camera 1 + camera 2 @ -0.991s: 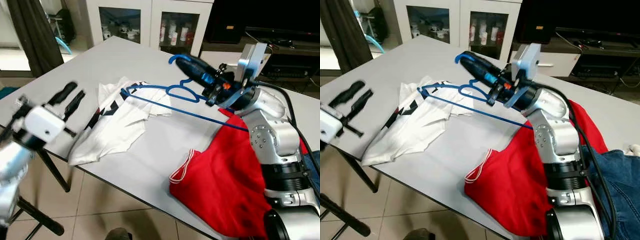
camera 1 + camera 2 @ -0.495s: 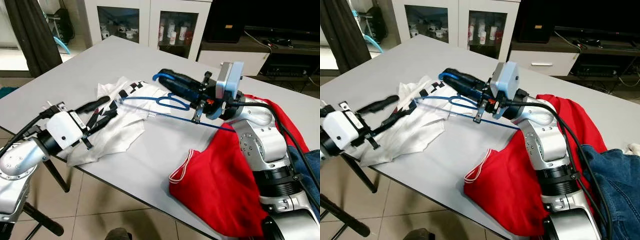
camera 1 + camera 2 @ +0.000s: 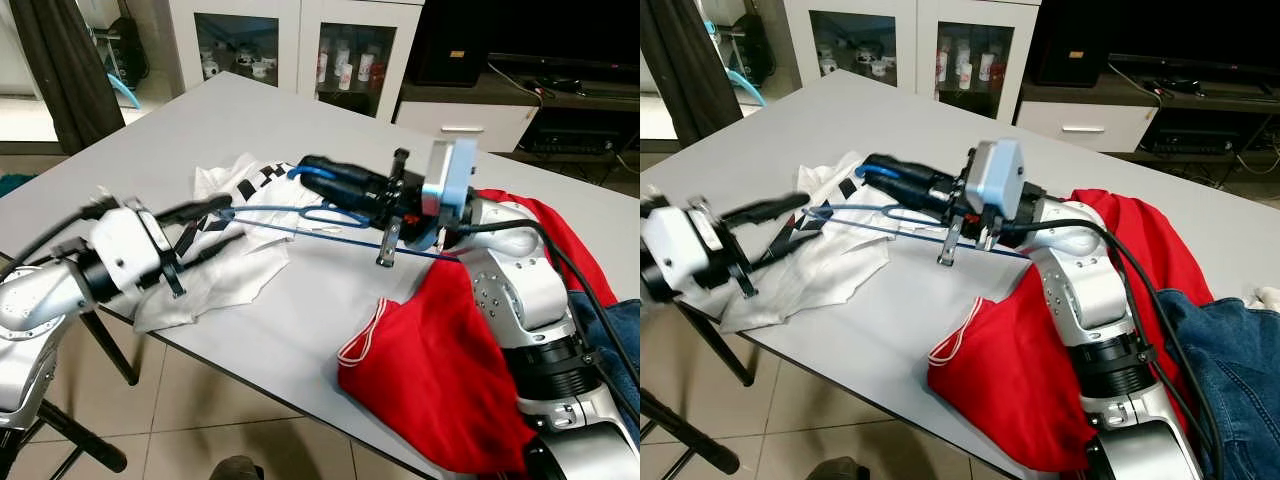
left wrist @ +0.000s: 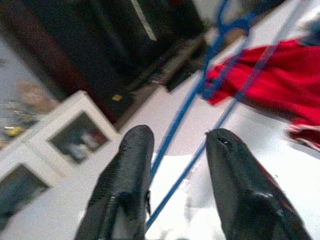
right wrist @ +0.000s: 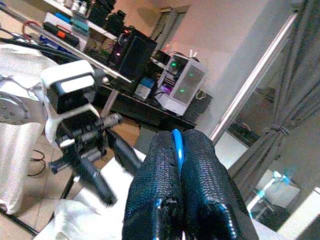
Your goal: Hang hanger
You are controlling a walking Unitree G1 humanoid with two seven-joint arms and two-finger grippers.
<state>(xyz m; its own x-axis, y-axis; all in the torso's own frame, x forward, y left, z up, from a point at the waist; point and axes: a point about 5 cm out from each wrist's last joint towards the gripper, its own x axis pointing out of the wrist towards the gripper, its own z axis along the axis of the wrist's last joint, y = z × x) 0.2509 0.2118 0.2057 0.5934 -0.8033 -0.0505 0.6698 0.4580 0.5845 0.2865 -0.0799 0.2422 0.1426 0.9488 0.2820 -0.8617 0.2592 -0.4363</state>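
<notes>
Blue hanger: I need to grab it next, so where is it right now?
The blue hanger is held above the white shirt in the right hand, its far end between the left hand's open fingers.

White shirt (image 3: 245,262); red garment (image 3: 450,370); jeans (image 3: 1230,350)

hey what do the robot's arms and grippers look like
Both arms are silver-grey metal with rounded joint housings. The right arm has black cables along it and a pale blue-grey wrist block. Each gripper, left and right, has two long black textured fingers.
</notes>
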